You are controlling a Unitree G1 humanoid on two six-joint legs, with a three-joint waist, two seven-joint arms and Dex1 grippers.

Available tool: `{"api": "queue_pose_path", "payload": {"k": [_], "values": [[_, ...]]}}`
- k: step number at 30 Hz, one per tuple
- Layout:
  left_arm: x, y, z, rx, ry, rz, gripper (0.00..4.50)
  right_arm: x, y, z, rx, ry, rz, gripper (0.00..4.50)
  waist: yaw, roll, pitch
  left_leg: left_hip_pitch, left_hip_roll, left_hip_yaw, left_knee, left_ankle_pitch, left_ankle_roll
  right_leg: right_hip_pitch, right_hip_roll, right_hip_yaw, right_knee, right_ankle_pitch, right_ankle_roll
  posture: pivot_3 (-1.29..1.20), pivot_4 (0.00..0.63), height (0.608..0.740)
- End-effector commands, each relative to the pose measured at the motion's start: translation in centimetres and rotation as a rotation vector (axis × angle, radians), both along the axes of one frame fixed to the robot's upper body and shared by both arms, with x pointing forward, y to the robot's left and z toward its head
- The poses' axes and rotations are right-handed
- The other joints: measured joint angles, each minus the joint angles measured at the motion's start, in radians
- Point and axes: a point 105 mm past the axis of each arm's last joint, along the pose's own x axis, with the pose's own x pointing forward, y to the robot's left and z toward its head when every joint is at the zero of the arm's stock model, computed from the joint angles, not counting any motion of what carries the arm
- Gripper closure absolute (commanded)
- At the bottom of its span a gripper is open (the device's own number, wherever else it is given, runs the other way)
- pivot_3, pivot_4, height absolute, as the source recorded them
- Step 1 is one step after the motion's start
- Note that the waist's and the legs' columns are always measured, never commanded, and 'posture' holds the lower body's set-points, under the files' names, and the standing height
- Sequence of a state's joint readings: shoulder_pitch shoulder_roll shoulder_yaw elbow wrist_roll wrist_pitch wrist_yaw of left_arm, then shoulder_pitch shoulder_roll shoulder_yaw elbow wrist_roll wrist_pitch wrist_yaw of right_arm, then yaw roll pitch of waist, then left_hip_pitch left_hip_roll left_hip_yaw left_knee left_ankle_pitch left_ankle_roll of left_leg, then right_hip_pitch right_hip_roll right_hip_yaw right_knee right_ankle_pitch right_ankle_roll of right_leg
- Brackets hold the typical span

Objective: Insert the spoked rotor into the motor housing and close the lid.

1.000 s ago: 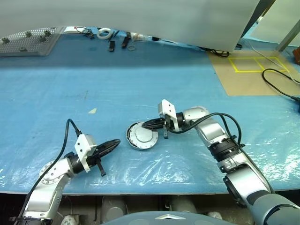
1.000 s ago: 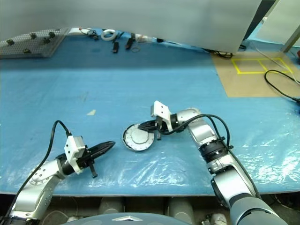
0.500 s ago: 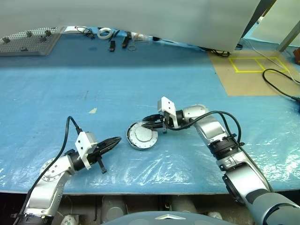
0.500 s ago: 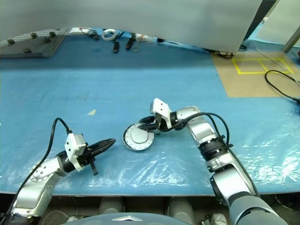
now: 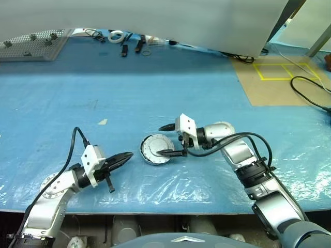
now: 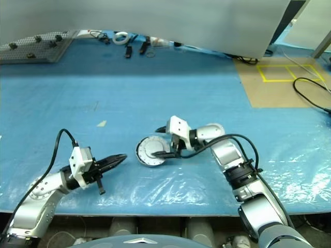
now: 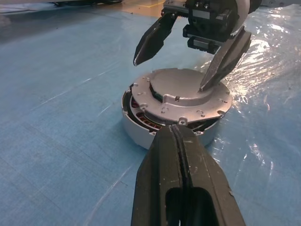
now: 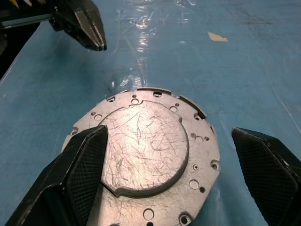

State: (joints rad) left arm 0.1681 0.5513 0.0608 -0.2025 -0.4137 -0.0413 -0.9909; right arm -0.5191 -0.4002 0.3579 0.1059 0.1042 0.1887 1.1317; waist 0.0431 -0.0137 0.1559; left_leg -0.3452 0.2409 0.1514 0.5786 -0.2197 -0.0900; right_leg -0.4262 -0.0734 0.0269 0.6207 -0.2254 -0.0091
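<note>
One round silver-grey metal lid (image 7: 181, 94) sat askew on the round silver-grey copper-wound motor housing (image 7: 141, 129) near the bench's near edge, so with the right tool (image 5: 168, 139) spread wide and the left tool (image 5: 124, 157) shut on nothing, a nudge might have slid it off.

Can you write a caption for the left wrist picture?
Open right gripper above the lid sitting crooked on the motor housing.

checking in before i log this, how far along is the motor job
Nearly done, by the look of it. The lid lies on the housing, smooth face up, but sits skewed, with copper windings showing at one side. The right end effector is open over it; the left end effector waits shut. Left: seating the lid squarely.
</note>
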Motion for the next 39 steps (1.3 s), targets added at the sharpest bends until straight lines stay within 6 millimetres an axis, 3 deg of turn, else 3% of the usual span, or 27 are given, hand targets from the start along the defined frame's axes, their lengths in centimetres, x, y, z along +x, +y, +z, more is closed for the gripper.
{"api": "queue_pose_path", "payload": {"k": [1, 9, 16, 27, 32, 39], "values": [[0.2, 0.1, 1.0, -0.005, -0.045, -0.009, 4.5, -1.1, 0.9, 1.2, 0.055, -0.014, 0.029, 0.02, -0.001, 0.0, 0.0, 0.0, 0.0, 0.0, 0.0, 0.0, 0.0, 0.0, 0.0, 0.0, 0.0, 0.0, 0.0, 0.0, 0.15, 0.74], [0.3, -0.3, 0.8, -0.007, -0.039, -0.022, 4.5, -1.6, 1.4, 1.6, 0.078, -0.009, 0.023, 0.02, -0.001, 0.0, 0.0, 0.0, 0.0, 0.0, 0.0, 0.0, 0.0, 0.0, 0.0, 0.0, 0.0, 0.0, 0.0, 0.0, 0.15, 0.74], [0.5, -0.3, 0.7, 0.006, -0.042, -0.022, 4.5, -1.5, 0.7, -1.0, 0.026, 0.055, -0.014, 0.02, -0.001, 0.0, 0.0, 0.0, 0.0, 0.0, 0.0, 0.0, 0.0, 0.0, 0.0, 0.0, 0.0, 0.0, 0.0, 0.0, 0.15, 0.74], [0.4, -0.5, 0.6, 0.001, -0.04, -0.023, 4.5, -1.0, 1.1, -1.3, 0.027, 0.049, -0.032, 0.02, -0.002, 0.0, 0.0, 0.0, 0.0, 0.0, 0.0, 0.0, 0.0, 0.0, 0.0, 0.0, 0.0, 0.0, 0.0, 0.0, 0.15, 0.74], [0.6, -0.6, 0.6, 0.002, -0.045, -0.02, 4.5, -0.9, 1.1, -1.4, 0.022, 0.038, -0.033, 1.52, -0.002, 0.0, 0.0, 0.0, 0.0, 0.0, 0.0, 0.0, 0.0, 0.0, 0.0, 0.0, 0.0, 0.0, 0.0, 0.0, 0.15, 0.74], [0.6, -0.8, 0.6, -0.003, -0.048, -0.023, 4.5, -0.7, 1.2, -1.5, 0.02, 0.03, -0.045, 1.52, -0.002, 0.0, 0.0, 0.0, 0.0, 0.0, 0.0, 0.0, 0.0, 0.0, 0.0, 0.001, 0.0, 0.0, 0.0, 0.0, 0.15, 0.74]]}}
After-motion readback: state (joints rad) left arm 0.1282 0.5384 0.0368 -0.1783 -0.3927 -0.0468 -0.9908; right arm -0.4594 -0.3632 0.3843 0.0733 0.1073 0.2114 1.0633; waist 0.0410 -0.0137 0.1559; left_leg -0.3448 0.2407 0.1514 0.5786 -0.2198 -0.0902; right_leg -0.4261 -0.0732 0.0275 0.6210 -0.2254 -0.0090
